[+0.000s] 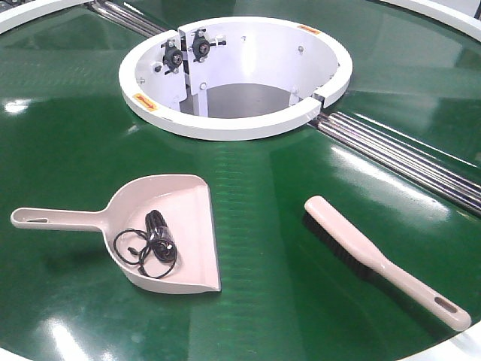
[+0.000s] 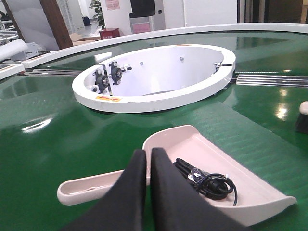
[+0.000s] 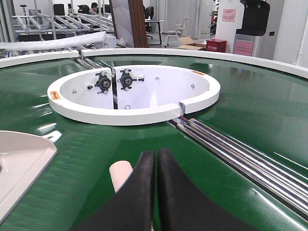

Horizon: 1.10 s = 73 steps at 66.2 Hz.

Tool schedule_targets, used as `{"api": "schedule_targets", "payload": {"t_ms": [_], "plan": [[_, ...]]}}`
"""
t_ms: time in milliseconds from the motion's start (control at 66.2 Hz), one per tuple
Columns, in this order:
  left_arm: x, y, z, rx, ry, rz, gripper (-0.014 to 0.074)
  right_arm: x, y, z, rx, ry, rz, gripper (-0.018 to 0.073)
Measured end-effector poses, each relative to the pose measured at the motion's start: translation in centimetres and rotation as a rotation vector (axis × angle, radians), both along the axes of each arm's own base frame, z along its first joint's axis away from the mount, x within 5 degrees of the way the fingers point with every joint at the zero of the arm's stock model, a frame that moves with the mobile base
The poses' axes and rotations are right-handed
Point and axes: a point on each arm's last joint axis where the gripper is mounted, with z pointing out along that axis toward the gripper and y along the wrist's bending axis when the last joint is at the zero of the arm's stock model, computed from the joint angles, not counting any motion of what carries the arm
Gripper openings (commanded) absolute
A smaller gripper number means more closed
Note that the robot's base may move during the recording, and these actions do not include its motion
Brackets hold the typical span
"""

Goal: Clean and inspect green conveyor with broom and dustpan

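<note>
A black cable coil [image 1: 152,242] already lies in the dustpan [image 1: 184,218]; broom [image 1: 376,259] rests free on the green conveyor [image 1: 263,195]. Left gripper [image 2: 148,155] and right gripper [image 3: 156,155] are pressed closed, empty; inspection remains.

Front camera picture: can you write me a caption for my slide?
Dustpan holding a coiled black cable lies beside the broom on the green conveyor.

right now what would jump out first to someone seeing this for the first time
The glossy green conveyor fills the view, with a white-rimmed round opening at its centre and silver roller bars running off to the right. On the near belt lie the dustpan, left, holding a coiled black cable, and the broom, right. Both wrist views show a shut black pincer, the left above the dustpan, the right above the broom.
</note>
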Motion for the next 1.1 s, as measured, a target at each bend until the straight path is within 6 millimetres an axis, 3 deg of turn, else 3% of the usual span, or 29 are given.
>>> {"api": "schedule_targets", "payload": {"t_ms": [196, 423, 726, 1103], "plan": [[0.0, 0.1, -0.6, -0.015, 0.008, 0.011, -0.0007, 0.0, 0.0, 0.0, 0.001, 0.0, 0.0, -0.0008], [-0.6, 1.2, -4.9, -0.167, 0.026, 0.152, -0.0007, 0.0, 0.0, 0.0, 0.001, 0.0, 0.0, -0.0008], [-2.0, 1.7, -4.6, -0.184, -0.109, 0.189, -0.0007, 0.0, 0.0, 0.0, 0.001, 0.0, 0.0, -0.0008], [-2.2, 1.8, -5.0, -0.197, -0.074, 0.193, -0.0007, 0.0, 0.0, 0.0, 0.001, -0.003, 0.0, -0.0008]]}}
